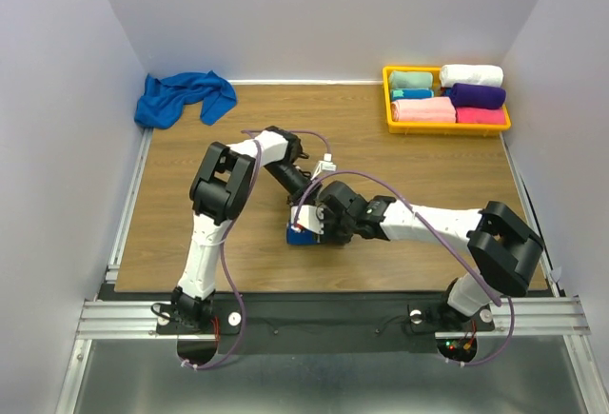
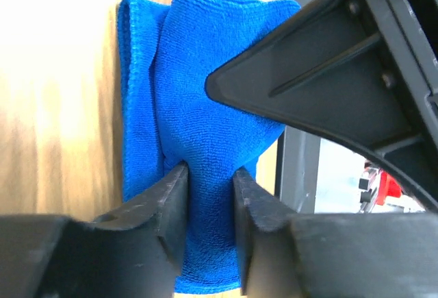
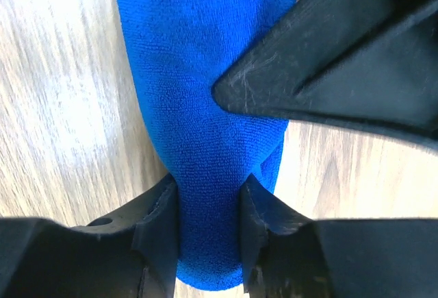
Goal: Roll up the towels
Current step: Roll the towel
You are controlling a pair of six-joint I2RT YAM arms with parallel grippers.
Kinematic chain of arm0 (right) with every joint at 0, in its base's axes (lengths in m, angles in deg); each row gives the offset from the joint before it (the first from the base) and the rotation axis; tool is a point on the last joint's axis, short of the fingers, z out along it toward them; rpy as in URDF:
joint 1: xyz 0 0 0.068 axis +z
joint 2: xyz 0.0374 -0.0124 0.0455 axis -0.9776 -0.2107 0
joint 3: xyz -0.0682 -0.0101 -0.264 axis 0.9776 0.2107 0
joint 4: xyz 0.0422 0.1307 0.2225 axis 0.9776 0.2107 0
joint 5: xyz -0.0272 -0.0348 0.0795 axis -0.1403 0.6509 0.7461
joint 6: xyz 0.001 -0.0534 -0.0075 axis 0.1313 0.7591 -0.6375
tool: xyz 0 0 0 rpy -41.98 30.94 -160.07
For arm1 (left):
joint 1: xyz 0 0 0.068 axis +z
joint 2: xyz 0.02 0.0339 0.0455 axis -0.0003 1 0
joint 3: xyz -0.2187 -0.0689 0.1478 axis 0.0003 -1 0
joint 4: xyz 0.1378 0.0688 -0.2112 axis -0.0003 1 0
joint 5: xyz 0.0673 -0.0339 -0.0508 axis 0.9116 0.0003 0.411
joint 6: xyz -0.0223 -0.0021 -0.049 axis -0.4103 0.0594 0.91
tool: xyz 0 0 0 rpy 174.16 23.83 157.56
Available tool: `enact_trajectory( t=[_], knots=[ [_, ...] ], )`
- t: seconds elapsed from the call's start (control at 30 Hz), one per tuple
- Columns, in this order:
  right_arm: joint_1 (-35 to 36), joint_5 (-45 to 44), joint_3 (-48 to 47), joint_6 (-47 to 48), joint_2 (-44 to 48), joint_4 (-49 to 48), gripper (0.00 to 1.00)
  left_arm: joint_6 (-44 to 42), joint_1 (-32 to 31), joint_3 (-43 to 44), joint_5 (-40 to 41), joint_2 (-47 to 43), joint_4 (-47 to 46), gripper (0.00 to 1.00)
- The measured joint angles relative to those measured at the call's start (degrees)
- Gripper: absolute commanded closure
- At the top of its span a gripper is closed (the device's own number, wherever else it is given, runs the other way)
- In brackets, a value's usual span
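Where both arms meet near bench centre, blue towel is clamped at once by left gripper and right gripper, cloth squeezed between each pair of fingers. At far-left corner, second blue towel is seen crumpled. At far-right corner, yellow tray is filled with rolled towels.

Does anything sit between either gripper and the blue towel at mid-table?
Nothing visible does. The left gripper and the right gripper each pinch the blue towel directly, with its cloth between their fingers in both wrist views.
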Motion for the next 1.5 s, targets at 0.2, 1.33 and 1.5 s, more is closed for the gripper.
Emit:
enact_trajectory(
  t=[0.2,1.33,1.5],
  knots=[
    [-5.66,7.54,-1.42,0.22,-1.25,-0.72,0.99,1.31,4.85,-1.7,-1.01,-2.19,-2.14,0.46],
    [-23.45,49.88,-31.63,3.78,-30.91,37.73,0.96,2.89,-15.21,-57.92,43.06,-73.26,-48.85,0.03],
    [-23.45,50.58,-33.11,4.61,-32.24,40.41,0.96,1.97,-20.37,-58.01,47.28,-67.95,-55.93,0.09]
  ],
)
